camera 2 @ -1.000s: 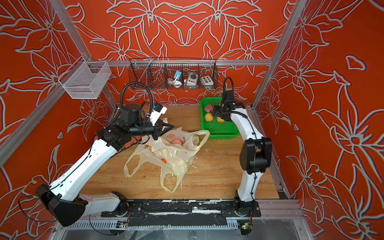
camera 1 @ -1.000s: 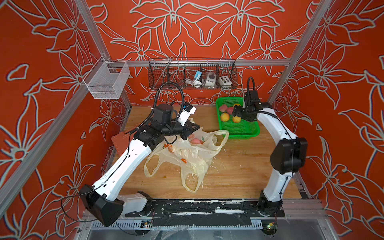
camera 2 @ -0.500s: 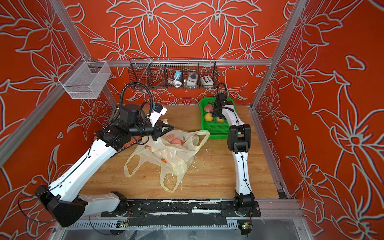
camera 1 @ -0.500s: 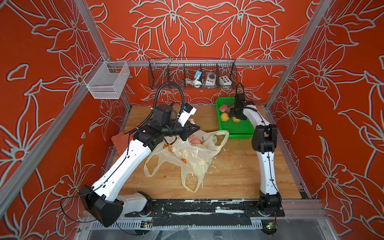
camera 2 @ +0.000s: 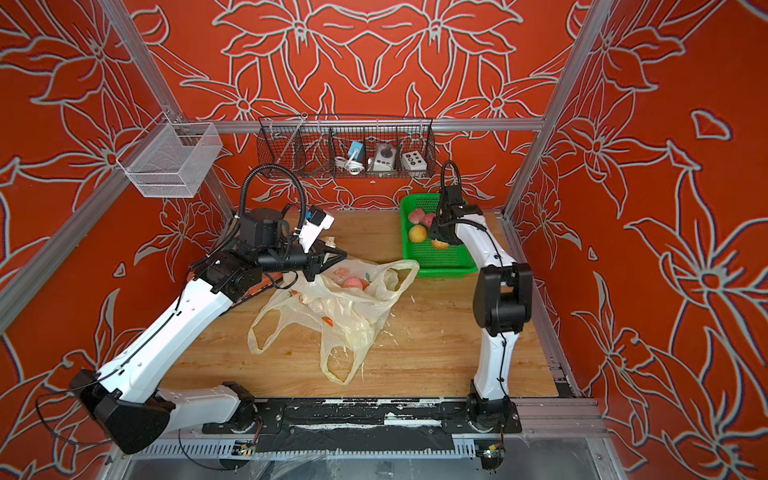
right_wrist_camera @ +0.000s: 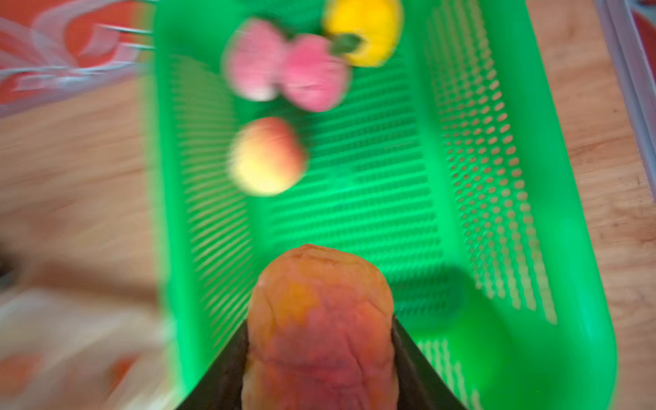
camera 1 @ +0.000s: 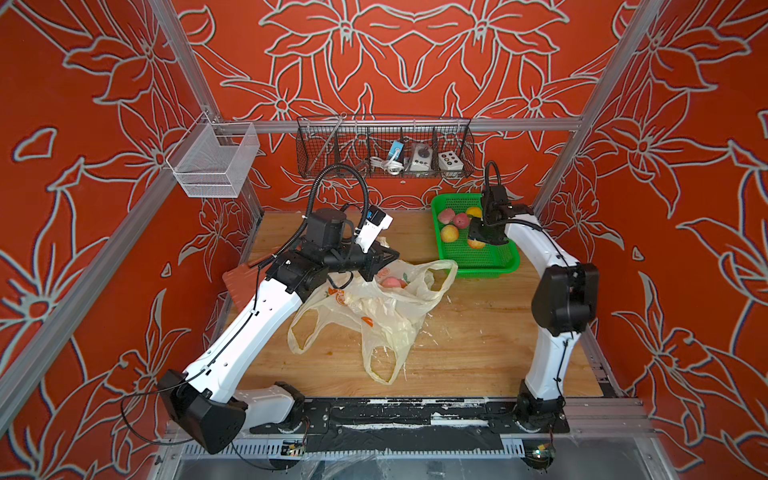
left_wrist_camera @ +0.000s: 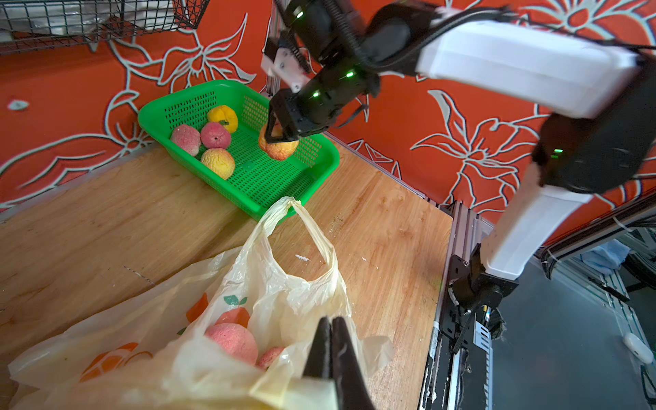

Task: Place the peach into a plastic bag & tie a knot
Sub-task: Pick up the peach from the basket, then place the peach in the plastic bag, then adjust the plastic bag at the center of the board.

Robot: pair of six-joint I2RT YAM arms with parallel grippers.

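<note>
An orange-red peach (right_wrist_camera: 319, 312) sits between the fingers of my right gripper (right_wrist_camera: 319, 324), which is shut on it. In both top views this peach (camera 1: 476, 243) (camera 2: 440, 244) hangs well above the floor of the green basket (camera 1: 494, 262). A cream plastic bag (camera 1: 386, 309) with orange prints lies mid-table, its mouth open toward the basket. Two pink peaches (left_wrist_camera: 232, 340) lie inside it. My left gripper (left_wrist_camera: 331, 321) is shut on the bag's rim and holds it up. No knot is in view; the two handle loops (camera 1: 303, 336) lie apart.
Three more peaches (camera 1: 449, 232) and a yellow fruit (left_wrist_camera: 223, 117) stay in the basket (left_wrist_camera: 156, 113). A black wire rack (camera 1: 384, 149) and a white mesh bin (camera 1: 212, 166) hang on the back rail. A reddish board (camera 1: 239, 282) lies under my left arm.
My right gripper has narrowed onto the peach in the basket, and the right arm has shifted around it. The left arm and the bag have not moved.
</note>
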